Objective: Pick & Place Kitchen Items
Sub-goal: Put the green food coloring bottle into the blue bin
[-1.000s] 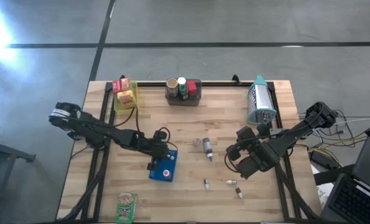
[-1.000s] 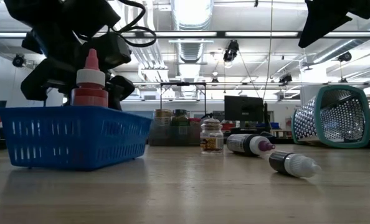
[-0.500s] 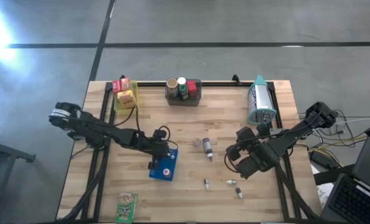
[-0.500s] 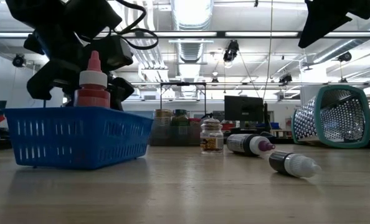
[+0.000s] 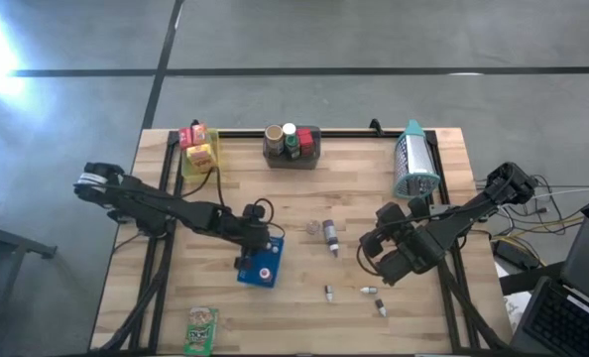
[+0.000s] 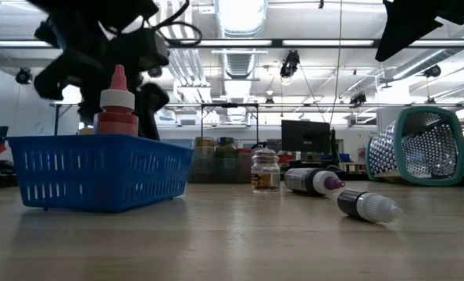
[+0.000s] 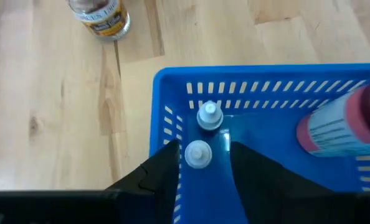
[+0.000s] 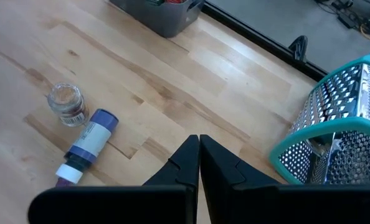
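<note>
On the table's near part lie three tiny bottles (image 5: 364,296) and, at the left front edge, a green packet (image 5: 202,327) — all light, hard and small. The bottles are round and lying down, so they will likely roll; each is best pinched across its body, not its tapered cap. Next back stands the blue basket (image 5: 262,273), holding a red bottle (image 6: 115,109) and two small white-capped bottles (image 7: 203,134). The left gripper (image 7: 203,162) hangs just above one white cap, fingers parted around it with a gap showing on both sides — released, I judge. The right gripper (image 8: 199,158) hovers over bare wood right of centre, fingers pressed together on nothing. Between the arms sit a small jar (image 5: 317,228) upright and a purple bottle (image 5: 331,239) on its side, both smooth and probably slippery. Along the far edge stand a yellow bin (image 5: 198,151), a grey bin (image 5: 293,145) and a tipped grater (image 5: 414,165).
</note>
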Robot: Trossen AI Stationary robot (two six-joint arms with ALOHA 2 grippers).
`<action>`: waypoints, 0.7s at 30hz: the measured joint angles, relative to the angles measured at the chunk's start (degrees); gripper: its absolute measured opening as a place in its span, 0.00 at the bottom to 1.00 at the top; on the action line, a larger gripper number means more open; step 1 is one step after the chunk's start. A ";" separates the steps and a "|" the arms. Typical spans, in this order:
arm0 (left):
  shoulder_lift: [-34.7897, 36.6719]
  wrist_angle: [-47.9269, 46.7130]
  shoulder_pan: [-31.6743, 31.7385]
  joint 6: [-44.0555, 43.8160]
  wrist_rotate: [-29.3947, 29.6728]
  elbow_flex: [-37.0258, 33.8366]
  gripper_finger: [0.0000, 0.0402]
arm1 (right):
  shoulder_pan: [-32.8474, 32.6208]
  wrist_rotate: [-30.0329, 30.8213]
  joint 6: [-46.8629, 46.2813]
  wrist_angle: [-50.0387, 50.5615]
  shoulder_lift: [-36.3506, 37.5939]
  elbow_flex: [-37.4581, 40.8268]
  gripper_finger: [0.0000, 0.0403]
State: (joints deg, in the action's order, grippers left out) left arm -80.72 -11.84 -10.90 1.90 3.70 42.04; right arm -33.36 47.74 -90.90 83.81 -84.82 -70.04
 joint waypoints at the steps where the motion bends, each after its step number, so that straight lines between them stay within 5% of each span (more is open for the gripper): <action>1: 0.55 -1.95 0.00 0.22 0.00 1.07 0.37 | 0.00 -0.03 0.04 -0.08 0.00 0.00 0.02; 15: 12.06 -30.06 -0.62 -3.09 0.49 14.38 0.37 | 0.00 -0.27 1.14 -0.88 -0.02 0.00 0.02; 21: 17.13 -40.95 -4.90 -10.65 10.20 17.75 0.37 | 0.00 -0.25 1.38 -0.92 -0.02 0.00 0.02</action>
State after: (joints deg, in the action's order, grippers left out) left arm -63.59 -52.79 -15.79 -8.75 13.90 59.79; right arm -33.36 47.48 -89.52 82.89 -84.84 -70.04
